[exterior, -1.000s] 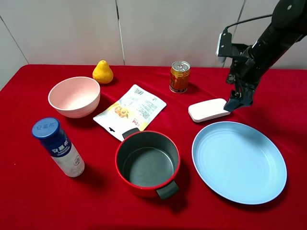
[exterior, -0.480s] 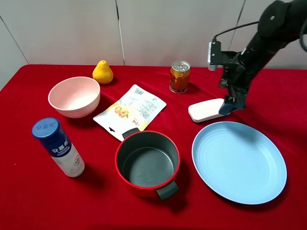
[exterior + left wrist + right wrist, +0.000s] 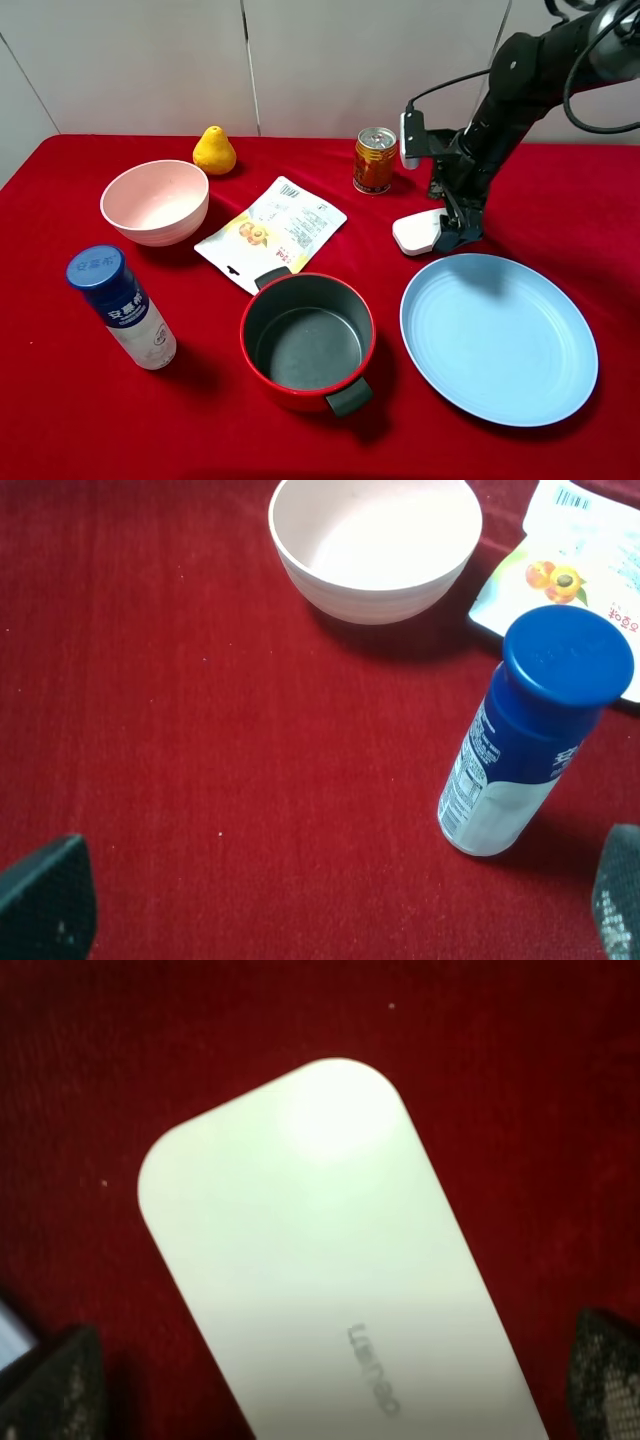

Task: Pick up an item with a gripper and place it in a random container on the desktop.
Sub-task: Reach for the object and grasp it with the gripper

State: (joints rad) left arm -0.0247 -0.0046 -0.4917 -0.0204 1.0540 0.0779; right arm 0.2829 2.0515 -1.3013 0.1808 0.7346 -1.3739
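The white bar (image 3: 418, 230) lies flat on the red cloth, just beyond the far left rim of the light blue plate (image 3: 498, 335). My right gripper (image 3: 455, 232) is down over the bar's right end and hides that end. In the right wrist view the bar (image 3: 330, 1260) fills the space between the two spread fingertips (image 3: 60, 1380), which stand on either side of it; the gripper (image 3: 335, 1385) is open. My left gripper (image 3: 330, 900) is open and empty over bare cloth, and does not show in the exterior view.
An orange can (image 3: 375, 159) stands just behind the bar. A printed pouch (image 3: 272, 232), a red pot (image 3: 307, 340), a pink bowl (image 3: 156, 200), a blue-capped bottle (image 3: 122, 307) and a yellow pear (image 3: 214, 151) are to the left. The bottle (image 3: 530, 735) and bowl (image 3: 375, 542) lie ahead of the left gripper.
My right arm has swung left and lowered from beside the bar's right end to over it. The bar, plate and other things have not moved.
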